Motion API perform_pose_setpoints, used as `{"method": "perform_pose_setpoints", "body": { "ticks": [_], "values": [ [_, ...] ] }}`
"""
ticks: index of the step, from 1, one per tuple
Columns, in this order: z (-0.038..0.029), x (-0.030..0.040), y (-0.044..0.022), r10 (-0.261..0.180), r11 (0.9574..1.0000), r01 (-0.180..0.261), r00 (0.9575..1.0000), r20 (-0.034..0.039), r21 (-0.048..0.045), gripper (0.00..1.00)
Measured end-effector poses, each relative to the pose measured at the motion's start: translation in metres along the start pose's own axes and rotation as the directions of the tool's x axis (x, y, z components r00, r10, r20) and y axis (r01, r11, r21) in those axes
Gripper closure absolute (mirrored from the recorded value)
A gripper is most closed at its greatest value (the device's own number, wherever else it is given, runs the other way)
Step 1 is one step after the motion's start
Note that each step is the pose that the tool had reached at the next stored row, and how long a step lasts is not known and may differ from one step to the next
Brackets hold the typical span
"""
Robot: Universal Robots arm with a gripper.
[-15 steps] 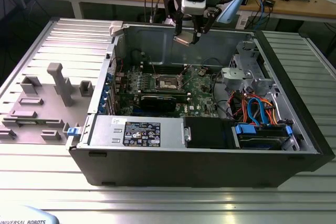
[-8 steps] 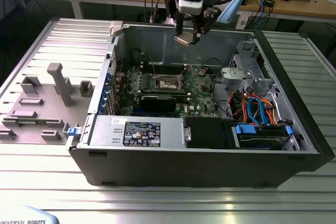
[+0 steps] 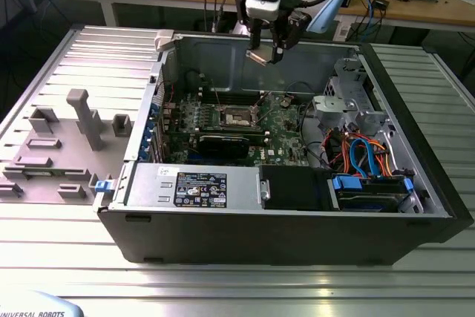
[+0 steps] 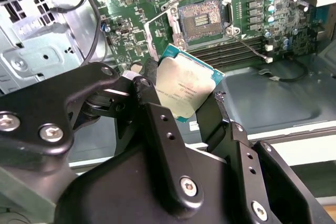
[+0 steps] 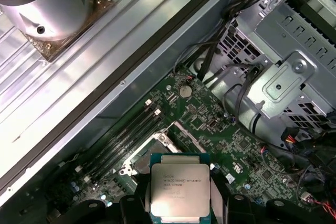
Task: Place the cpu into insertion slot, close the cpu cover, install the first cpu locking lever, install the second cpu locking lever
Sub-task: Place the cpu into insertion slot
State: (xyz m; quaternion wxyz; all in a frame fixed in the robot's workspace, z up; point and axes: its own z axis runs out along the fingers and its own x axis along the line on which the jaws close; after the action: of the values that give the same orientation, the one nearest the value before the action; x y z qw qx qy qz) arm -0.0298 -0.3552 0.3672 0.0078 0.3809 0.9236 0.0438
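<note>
Computer case [image 3: 282,231]: black tower, laid on its side on a ribbed metal table [image 3: 223,287], side panel off, interior exposed.

Motherboard [image 3: 286,137]: green, mounted on the case floor; a black card was seen lying beside the socket area.

Gripper [image 3: 267,51]: black, two-fingered, held above the open case, well clear of the board. Its fingers [image 4: 149,72] were closed against opposite edges of the cpu, so a firm pinch was judged.

Insertion slot [image 4: 202,19]: square socket with silver rim, dark pin field left bare and unoccupied.

Cpu cover [image 5: 186,135]: what appeared to be the thin silver frame was seen raised at the socket's edge, not folded over the pin field.

Cpu [image 4: 189,85]: flat square chip, silver-grey top, green edging, carried slightly tilted in the gripper, above the socket and well apart from it.

Progress: chip lifted and carried only. Seating, cover closing and both locking steps were judged outstanding.
</note>
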Motion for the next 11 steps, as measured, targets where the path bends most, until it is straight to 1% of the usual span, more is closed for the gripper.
{"method": "perform_pose_setpoints", "body": {
  "ticks": [11],
  "values": [
    [0.0,0.0,0.0,0.003,1.0,-0.003,1.0,0.0004,-0.0001,0.46]
  ]
}}
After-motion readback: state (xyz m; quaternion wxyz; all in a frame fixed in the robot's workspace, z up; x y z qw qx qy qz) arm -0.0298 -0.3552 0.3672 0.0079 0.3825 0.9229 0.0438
